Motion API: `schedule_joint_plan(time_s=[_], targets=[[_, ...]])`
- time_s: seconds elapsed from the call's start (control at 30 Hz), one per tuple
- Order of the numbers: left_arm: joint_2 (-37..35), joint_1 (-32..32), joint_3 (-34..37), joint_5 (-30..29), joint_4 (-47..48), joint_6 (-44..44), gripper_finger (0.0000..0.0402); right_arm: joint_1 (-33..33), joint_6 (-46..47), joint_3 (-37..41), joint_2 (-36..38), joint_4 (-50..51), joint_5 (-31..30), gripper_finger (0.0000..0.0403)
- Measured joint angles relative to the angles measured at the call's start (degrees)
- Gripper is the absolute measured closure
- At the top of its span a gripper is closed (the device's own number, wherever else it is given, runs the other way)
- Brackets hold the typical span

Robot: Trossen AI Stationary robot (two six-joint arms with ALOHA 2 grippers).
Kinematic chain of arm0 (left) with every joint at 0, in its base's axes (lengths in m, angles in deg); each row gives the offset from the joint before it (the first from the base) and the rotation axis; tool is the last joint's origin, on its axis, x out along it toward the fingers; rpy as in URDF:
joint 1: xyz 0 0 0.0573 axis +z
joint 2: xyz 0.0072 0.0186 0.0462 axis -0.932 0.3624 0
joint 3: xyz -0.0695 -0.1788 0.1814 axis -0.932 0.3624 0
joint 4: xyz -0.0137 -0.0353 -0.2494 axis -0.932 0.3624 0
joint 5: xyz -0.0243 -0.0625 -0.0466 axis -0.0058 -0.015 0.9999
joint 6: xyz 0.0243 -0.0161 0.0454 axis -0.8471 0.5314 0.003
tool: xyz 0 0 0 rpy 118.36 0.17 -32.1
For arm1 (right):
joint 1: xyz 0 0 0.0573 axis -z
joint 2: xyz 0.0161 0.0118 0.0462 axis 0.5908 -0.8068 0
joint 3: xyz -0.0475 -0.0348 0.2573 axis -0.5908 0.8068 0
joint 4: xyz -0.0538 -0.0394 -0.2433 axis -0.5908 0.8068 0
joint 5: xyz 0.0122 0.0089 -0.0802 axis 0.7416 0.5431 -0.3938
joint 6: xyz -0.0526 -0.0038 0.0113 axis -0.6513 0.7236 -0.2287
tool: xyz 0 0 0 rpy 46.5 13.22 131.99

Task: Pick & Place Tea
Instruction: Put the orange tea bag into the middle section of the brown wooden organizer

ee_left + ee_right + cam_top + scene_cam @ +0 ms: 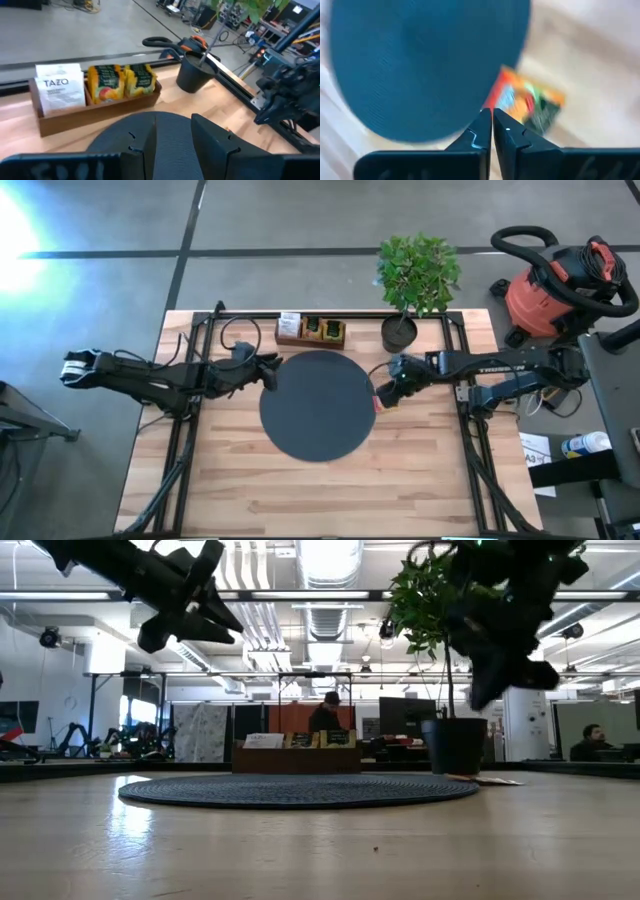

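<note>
A round black mat is laid in the middle of a wooden table. Just behind the mat, a small brown wooden box is set. In the left wrist view, tea sachets are seen standing in the box: a white sachet in one part and yellow and green sachets in the next parts. A potted plant is placed beside the box, near the back edge of the table.

One orange sachet is seen lying flat on the wood, just beside the right edge of the mat. It is not held by anything.

The right gripper is held in the air just above that sachet. Its two fingers are pressed together, and nothing is held between them.

The left gripper is held in the air over the left edge of the mat. Its fingers are spread apart, and nothing is held between them.

A red shop vacuum is seen on the floor past the table's right back corner. In the low view, a person is seen far behind the table.
</note>
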Motion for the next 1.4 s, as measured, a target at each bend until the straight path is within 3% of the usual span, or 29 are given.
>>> schedule_joint_plan(time_s=[0.13,0.27,0.43,0.6,0.8,1.03,1.4], targets=[[1.12,0.04,0.00,2.70,-0.47,0.60,0.0284,-1.89,4.49,2.81,-2.75,0.84,3.48,0.0363],[5.20,2.41,-0.03,13.89,-6.48,-2.38,0.0284,-3.24,10.04,5.30,-4.53,0.97,4.28,0.0317],[17.84,7.59,-3.93,30.52,-15.52,-9.48,0.0284,-4.52,15.76,6.87,-3.72,2.49,4.18,0.0263],[32.55,8.89,-14.61,35.26,-15.98,-15.32,0.0284,-6.39,18.38,7.64,-0.44,7.06,4.18,0.0240],[47.53,8.76,-29.55,40.45,-13.26,-17.24,0.0299,-6.46,18.85,10.60,3.96,7.19,4.25,0.0253],[60.43,8.33,-45.28,41.87,-3.21,-22.55,0.0393,-6.46,18.66,15.02,10.04,7.11,3.27,0.0284],[72.18,6.18,-57.84,44.91,-1.04,-25.32,0.0401,-6.43,24.70,22.14,18.32,-4.37,0.11,0.0320]])
